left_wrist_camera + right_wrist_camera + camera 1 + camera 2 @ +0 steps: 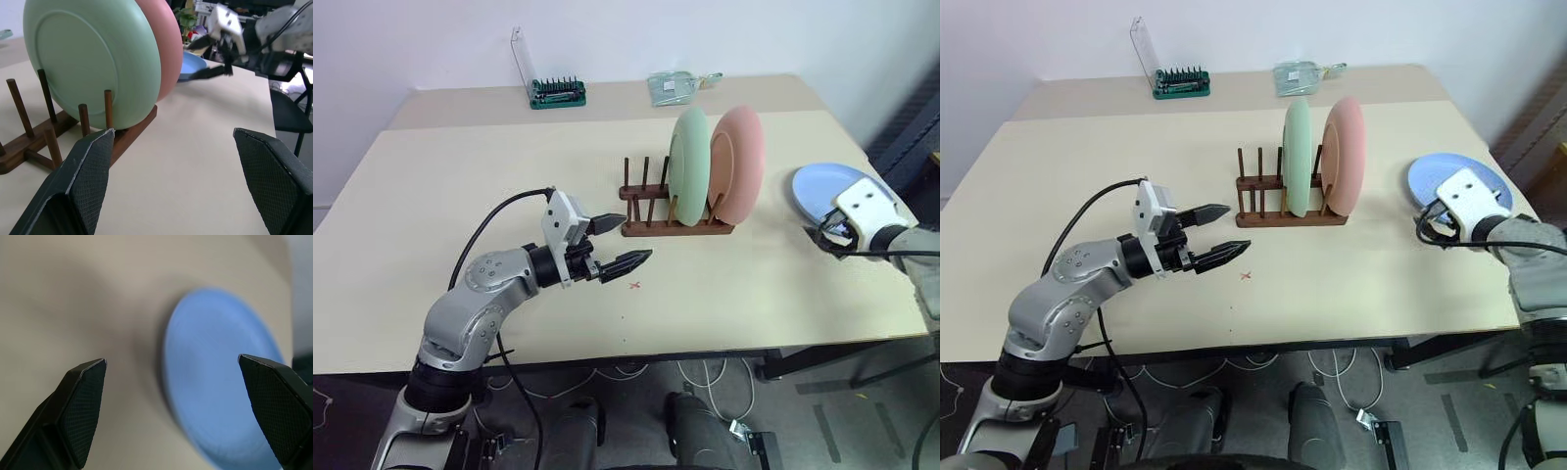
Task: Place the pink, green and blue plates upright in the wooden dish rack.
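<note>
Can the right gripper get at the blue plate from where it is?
Probably yes. The right gripper is open and aimed at the blue plate, which lies flat on the table with nothing between them.

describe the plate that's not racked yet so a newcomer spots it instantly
On the beige table, look right of the wooden rack to the right edge. The blue plate lies flat there, at the right gripper; the green plate and pink plate stand upright.
</note>
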Robot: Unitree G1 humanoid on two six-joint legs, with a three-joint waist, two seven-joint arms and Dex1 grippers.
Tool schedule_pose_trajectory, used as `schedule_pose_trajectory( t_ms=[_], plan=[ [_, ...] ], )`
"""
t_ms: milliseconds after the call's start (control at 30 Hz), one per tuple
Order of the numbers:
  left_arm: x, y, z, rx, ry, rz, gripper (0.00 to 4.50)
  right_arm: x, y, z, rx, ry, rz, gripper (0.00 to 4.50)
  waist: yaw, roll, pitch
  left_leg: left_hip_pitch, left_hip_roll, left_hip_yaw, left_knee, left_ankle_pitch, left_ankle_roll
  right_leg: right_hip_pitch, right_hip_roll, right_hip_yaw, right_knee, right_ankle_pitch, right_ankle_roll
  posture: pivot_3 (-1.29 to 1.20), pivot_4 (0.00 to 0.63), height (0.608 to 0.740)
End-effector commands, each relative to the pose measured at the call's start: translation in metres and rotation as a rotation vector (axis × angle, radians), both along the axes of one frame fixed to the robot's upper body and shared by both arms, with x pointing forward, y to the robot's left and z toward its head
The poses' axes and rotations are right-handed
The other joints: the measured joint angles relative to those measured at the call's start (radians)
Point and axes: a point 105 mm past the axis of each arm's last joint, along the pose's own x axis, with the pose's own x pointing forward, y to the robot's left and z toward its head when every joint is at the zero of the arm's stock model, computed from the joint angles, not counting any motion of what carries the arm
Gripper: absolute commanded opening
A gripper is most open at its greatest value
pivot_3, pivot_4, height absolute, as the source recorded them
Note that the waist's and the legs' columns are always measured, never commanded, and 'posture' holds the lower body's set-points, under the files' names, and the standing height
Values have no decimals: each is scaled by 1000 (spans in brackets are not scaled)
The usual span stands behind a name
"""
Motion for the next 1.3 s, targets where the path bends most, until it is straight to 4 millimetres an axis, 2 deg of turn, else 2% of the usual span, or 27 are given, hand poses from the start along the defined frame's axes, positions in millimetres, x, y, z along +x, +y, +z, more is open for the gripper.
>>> schedule_pose_trajectory(
  t_ms=[33,133,200,300,467,533,600,667,767,867,900,967,1033,1133,1300],
  plan=[
    [-3,-1,10,-5,-58,-8,4024,11,-3,6,-68,-39,5,4395,0,0,0,0,0,0,0,0,0,0,0,0,0,0,0,0,150,740],
    [-7,-1,6,-2,-55,-1,4024,19,-12,-3,-92,-23,-32,4395,1,0,0,0,0,0,0,0,0,0,0,0,0,0,0,0,150,740],
    [-10,-2,4,-2,-56,3,4024,24,-17,-7,-111,-21,-57,3855,2,0,0,0,0,0,0,0,0,0,0,0,0,0,0,0,150,740],
    [-13,-5,8,-4,-64,8,4024,28,-21,-12,-124,-17,-86,2562,2,0,0,0,0,0,0,0,0,0,0,0,0,0,0,0,150,740],
    [-15,-10,23,-6,-76,16,4024,32,-22,-10,-140,-45,-97,41,4,0,0,0,0,0,0,0,0,0,0,1,0,0,0,0,150,740],
    [-13,-9,27,-4,-75,18,4024,34,-20,-3,-154,-78,-93,41,3,0,0,0,-1,0,0,0,0,0,0,1,0,0,0,0,150,740],
    [-11,-10,32,-2,-75,19,4024,36,-15,16,-174,-160,-79,41,2,1,0,0,0,0,0,0,0,0,0,1,0,0,0,0,150,740],
    [-10,-10,35,-1,-75,17,4024,38,-8,47,-184,-285,-70,41,-3,2,1,0,0,0,0,0,0,0,0,1,0,0,0,0,150,740],
    [-10,-12,36,0,-72,13,4024,36,7,103,-160,-490,-47,41,-3,3,1,0,0,0,0,0,0,0,0,1,1,0,0,0,150,740],
    [-10,-12,36,0,-69,11,4024,30,24,139,-132,-611,-3,41,1,3,1,0,0,0,0,0,0,0,0,1,1,0,1,0,150,740],
    [-10,-12,36,-1,-67,10,4024,27,33,154,-114,-658,30,41,2,2,1,0,0,0,0,0,0,0,0,1,1,0,1,0,150,740],
    [-10,-12,32,-2,-61,2,4024,13,76,210,44,-830,197,41,2,3,1,0,0,0,0,0,0,0,0,1,1,0,1,0,150,740],
    [-9,-11,29,-1,-59,2,4024,-4,108,243,173,-918,346,41,-5,4,1,0,0,0,0,0,0,0,0,1,0,0,1,0,150,740],
    [-9,-5,22,3,-64,21,4024,-28,158,254,387,-865,607,41,0,2,1,0,1,-2,-1,0,0,-1,1,0,1,0,0,0,150,740],
    [-2,27,8,9,-53,129,4024,-72,233,243,736,-661,985,41,4,2,0,0,0,-4,0,0,0,0,1,0,1,0,0,0,150,740]
  ],
)
